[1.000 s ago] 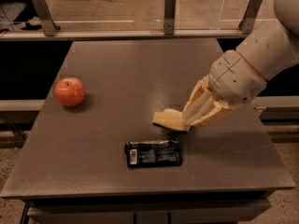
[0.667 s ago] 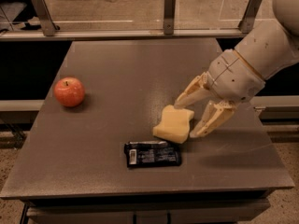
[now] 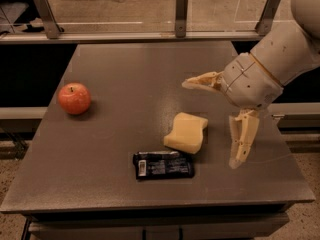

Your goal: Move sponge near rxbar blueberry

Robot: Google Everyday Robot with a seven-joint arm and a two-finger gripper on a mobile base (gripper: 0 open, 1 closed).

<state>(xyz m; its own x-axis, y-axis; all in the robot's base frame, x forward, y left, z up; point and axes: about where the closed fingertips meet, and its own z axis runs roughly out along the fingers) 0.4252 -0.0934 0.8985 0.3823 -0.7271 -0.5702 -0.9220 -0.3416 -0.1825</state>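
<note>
sponge on table, just behind rxbar blueberry. gripper at its right. apple well apart, left.

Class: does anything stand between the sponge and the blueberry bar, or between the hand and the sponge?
Nothing visible does. The sponge lies right beside the rxbar blueberry, with no object between them. The open hand hangs just to the picture's right of the sponge, with nothing in that gap. The apple sits far left.

The grey table is carrying 3 things: a red apple is sitting at the left, the sponge is lying right of centre, and the rxbar blueberry is lying just beside it on the near side. The gripper is hovering right of the sponge, fingers spread.
</note>
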